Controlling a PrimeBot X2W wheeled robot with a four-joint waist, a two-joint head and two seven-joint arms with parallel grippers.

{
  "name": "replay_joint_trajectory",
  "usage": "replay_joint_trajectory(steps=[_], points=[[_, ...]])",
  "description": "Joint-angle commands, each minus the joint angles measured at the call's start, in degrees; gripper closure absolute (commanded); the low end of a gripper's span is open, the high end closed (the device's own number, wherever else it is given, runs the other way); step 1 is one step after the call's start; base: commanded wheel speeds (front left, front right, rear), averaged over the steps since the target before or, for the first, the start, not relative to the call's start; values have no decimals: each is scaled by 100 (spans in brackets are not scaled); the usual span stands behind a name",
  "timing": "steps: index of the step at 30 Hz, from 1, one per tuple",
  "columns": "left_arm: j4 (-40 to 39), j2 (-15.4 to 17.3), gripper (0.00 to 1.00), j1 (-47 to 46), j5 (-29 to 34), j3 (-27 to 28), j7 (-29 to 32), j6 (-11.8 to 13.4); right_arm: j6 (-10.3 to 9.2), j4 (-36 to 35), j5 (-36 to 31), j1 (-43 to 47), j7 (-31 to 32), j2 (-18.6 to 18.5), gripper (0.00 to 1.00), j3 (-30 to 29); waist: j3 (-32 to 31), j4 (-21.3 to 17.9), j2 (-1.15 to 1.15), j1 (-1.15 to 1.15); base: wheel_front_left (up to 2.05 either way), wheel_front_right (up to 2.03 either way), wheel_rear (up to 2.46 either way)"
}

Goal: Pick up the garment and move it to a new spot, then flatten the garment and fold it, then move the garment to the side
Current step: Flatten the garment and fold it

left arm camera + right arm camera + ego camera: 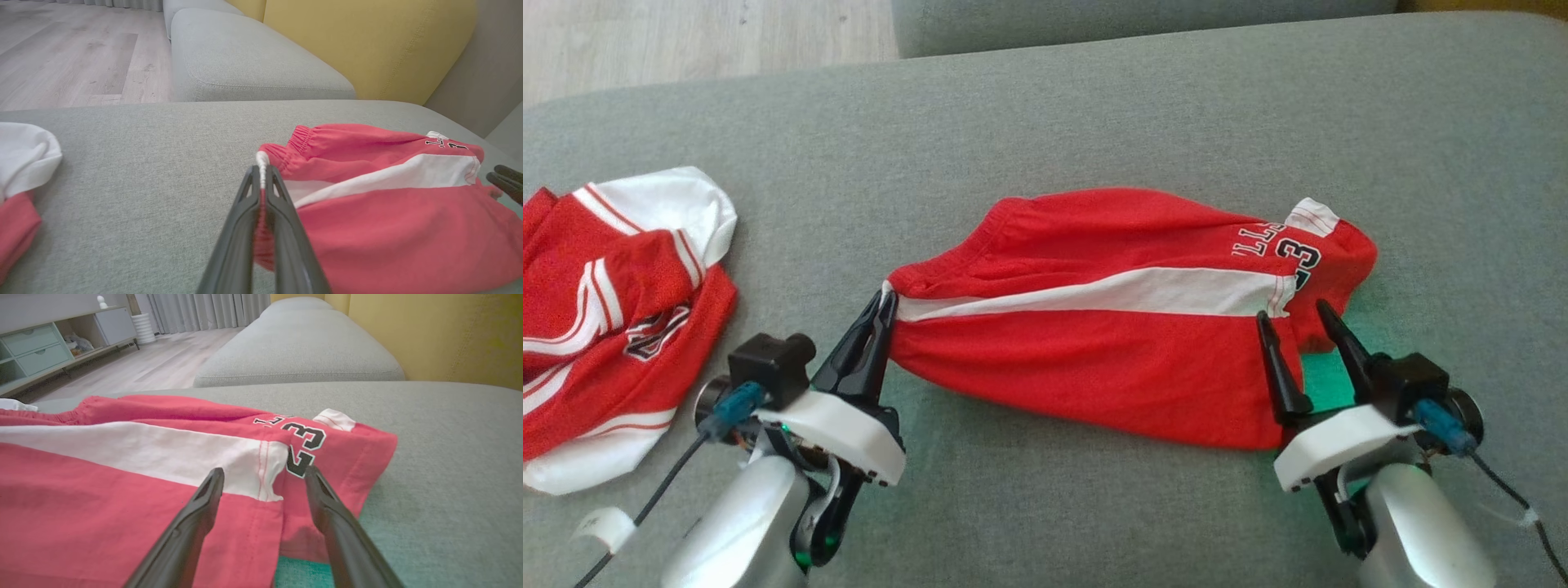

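Observation:
Red shorts (1111,327) with a white side stripe and the number 23 lie folded lengthwise across the grey cushion (1094,106). My left gripper (888,300) is shut on the shorts' waistband corner (261,169), with white trim pinched between its fingertips. My right gripper (1294,314) stands open over the hem end, one finger (206,498) on the white stripe and the other finger (322,494) by the printed 23. In the right wrist view the shorts (122,490) spread left under the open jaws. The right fingertips (504,179) show at the left wrist view's right edge.
A second red and white garment (613,310) lies crumpled at the cushion's left end. Behind the cushion are another grey sofa seat (245,61) and a yellow backrest (367,45). Wood floor (73,53) lies to the left, with a cabinet (41,347) beyond.

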Motion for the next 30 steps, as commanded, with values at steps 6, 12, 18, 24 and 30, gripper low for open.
replay_joint_trajectory(steps=[6,12,18,24,30], points=[[-166,149,100,-261,33,228,-61,38,-4,335,-2,-524,-33,27,0,62,63,58,0,0,0,0,0],[-178,149,100,-337,31,199,-44,31,-4,818,174,-800,-33,57,0,294,123,115,0,0,0,0,0],[-178,139,100,-380,21,181,-56,27,-4,792,232,-916,-33,24,100,397,130,140,0,0,0,0,0],[-200,166,100,-502,29,199,-132,-2,-4,335,240,-998,-33,-72,100,368,120,83,0,0,0,0,0],[-450,205,100,-1355,214,205,-180,-203,-4,-632,189,-1564,-33,-373,100,-111,312,54,0,0,0,0,0]])
